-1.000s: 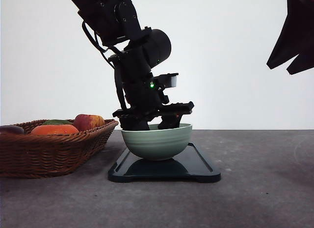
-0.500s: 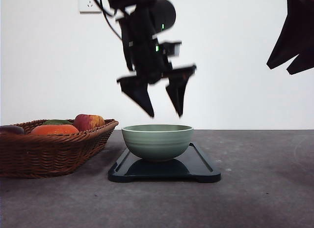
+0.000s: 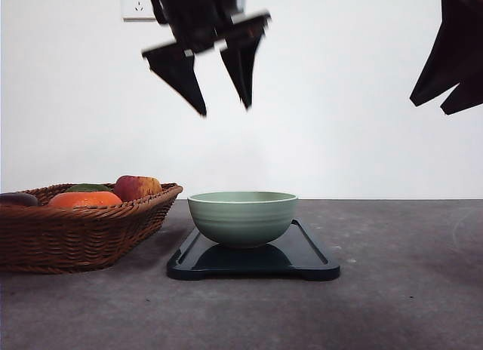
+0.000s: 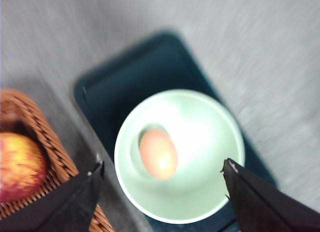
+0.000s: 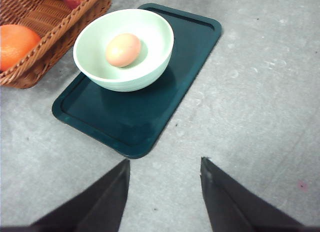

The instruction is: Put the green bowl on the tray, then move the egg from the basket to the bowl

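Above green bowl (image 3: 242, 217): left gripper (image 3: 224, 108) risen higher | jaws spread, empty | egg (image 4: 158, 153) inside

Soft, even light fills the front view, with faint shadows under the tray (image 3: 302, 263) and basket (image 3: 90, 237). The left gripper (image 3: 224, 107) is smeared by motion blur. The left wrist picture is blurred throughout, and glare washes out the bowl (image 4: 210, 142).
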Tool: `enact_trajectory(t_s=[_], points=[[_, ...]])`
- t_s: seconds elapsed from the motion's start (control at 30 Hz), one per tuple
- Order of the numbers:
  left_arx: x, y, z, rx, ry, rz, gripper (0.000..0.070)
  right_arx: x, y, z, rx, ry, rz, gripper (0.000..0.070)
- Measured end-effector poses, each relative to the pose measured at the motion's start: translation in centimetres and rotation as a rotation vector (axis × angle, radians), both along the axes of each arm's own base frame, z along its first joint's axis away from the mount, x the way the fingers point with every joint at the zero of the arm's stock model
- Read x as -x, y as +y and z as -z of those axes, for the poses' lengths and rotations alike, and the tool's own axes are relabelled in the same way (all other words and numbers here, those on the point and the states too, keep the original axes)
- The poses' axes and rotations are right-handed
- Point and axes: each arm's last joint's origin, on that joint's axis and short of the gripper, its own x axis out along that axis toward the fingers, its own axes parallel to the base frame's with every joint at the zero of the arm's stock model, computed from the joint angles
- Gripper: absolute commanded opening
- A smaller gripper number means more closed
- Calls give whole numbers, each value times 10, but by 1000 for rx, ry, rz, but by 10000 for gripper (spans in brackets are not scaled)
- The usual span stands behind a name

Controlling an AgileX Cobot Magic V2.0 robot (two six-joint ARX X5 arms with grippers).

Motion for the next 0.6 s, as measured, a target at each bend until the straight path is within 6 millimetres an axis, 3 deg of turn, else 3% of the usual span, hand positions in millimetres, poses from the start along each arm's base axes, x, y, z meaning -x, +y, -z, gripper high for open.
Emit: enact_trajectory(t_s=[0.13,0.6], points=[[33,24,-5,77,-82,-19,470,0,0,0,0,0,-1,268],[131,109,28,195,-111,-184,470,0,0,0,0,0,-1,268]])
